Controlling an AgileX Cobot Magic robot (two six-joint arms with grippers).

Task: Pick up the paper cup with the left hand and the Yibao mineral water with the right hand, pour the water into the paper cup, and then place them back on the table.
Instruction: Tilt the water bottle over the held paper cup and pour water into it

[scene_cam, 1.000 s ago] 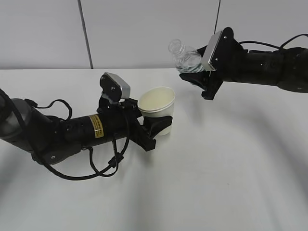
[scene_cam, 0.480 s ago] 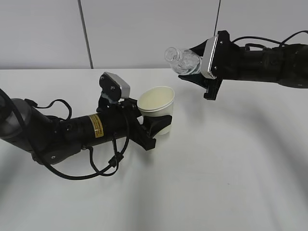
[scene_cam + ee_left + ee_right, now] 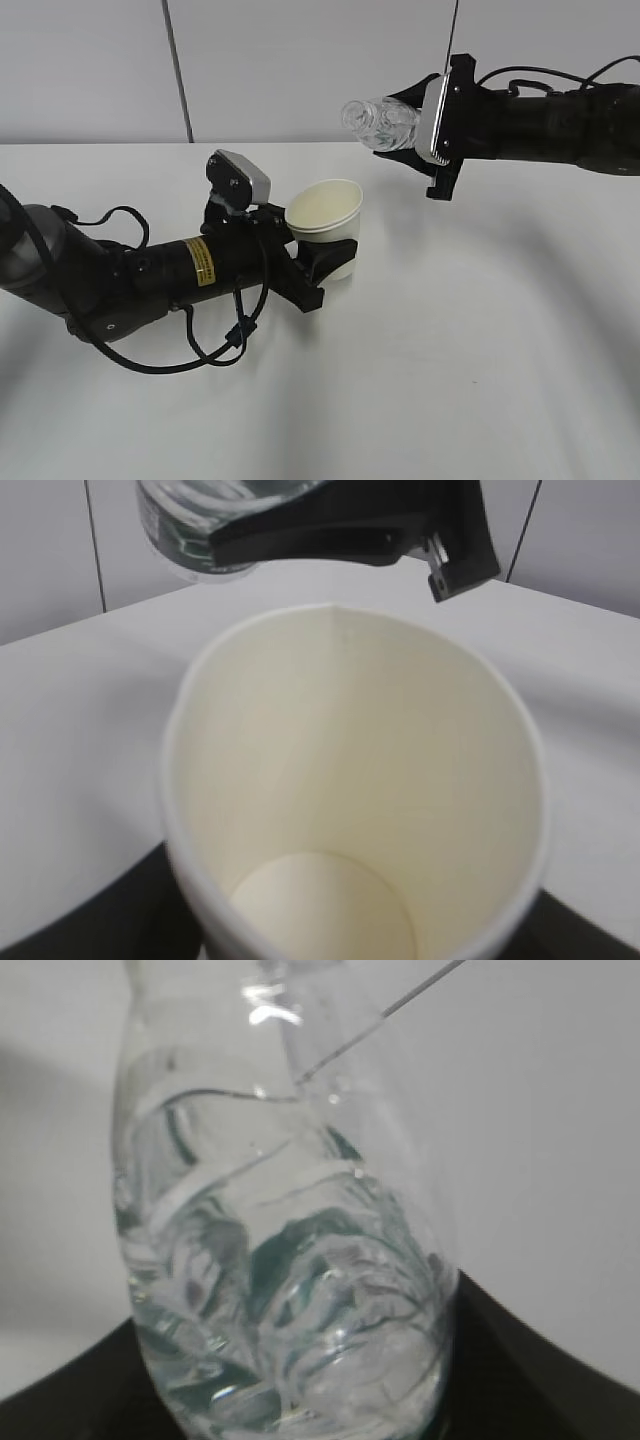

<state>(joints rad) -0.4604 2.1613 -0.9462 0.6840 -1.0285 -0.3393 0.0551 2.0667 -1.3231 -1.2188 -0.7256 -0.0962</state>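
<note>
Leftmost, the left hand (image 3: 318, 272) clamps the paper cup (image 3: 327, 226) above the table (image 3: 480, 350); up-right of the cup, the right hand (image 3: 420, 120) grips the tipped Yibao mineral water (image 3: 378, 118). Its mouth looks offset from the cup, so pouring might spill.

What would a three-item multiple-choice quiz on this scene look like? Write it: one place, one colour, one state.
1. Where is the Yibao mineral water?
A. standing on the table
B. in the air, up and right of the paper cup
C. inside the cup
2. What colour is the paper cup inside?
A. pale cream
B. blue
C. red
3. How is the bottle held?
A. upright
B. upside down
C. tipped on its side, mouth to the left

B: the right hand holds it above the table.
A: the left wrist view shows it.
C: neck points left.
</note>
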